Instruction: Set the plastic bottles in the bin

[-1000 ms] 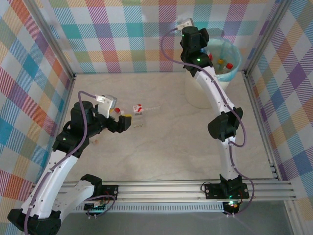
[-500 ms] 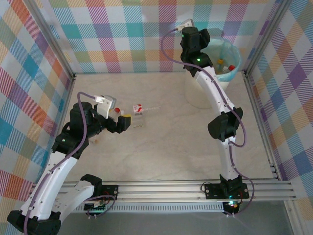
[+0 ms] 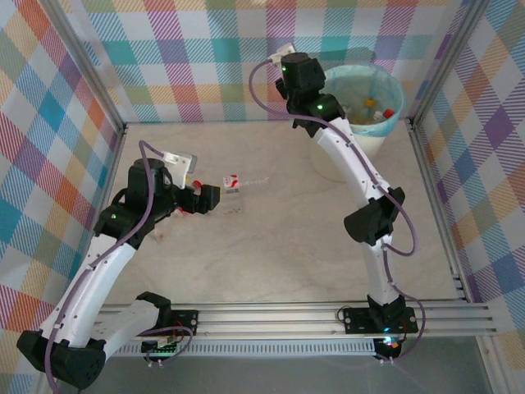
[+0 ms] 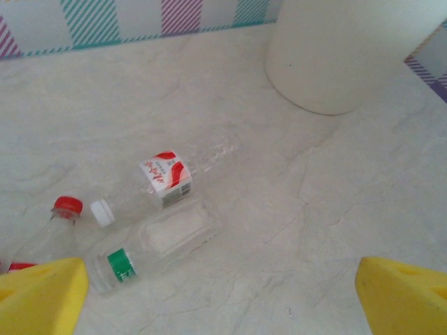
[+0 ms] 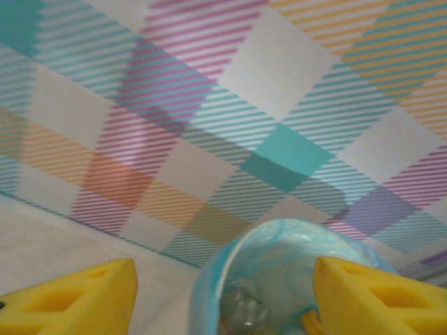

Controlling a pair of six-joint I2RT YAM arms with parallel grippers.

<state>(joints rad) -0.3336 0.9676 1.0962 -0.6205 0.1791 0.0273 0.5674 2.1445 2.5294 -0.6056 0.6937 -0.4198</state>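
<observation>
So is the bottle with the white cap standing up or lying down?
Lying down. The white-capped bottle rests on its side on the table, its cap pointing sideways.

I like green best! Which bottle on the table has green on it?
The clear bottle with the green band near one end. The white-capped bottle beside it wears a red-and-white label; the red-capped bottle shows no green.

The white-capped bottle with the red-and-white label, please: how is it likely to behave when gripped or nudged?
The white-capped bottle looks clear and empty, so it is probably very light. It lies on its side on the smooth table, so a nudge would likely roll it. Its thin wall may dent and slip under a squeeze.
</observation>
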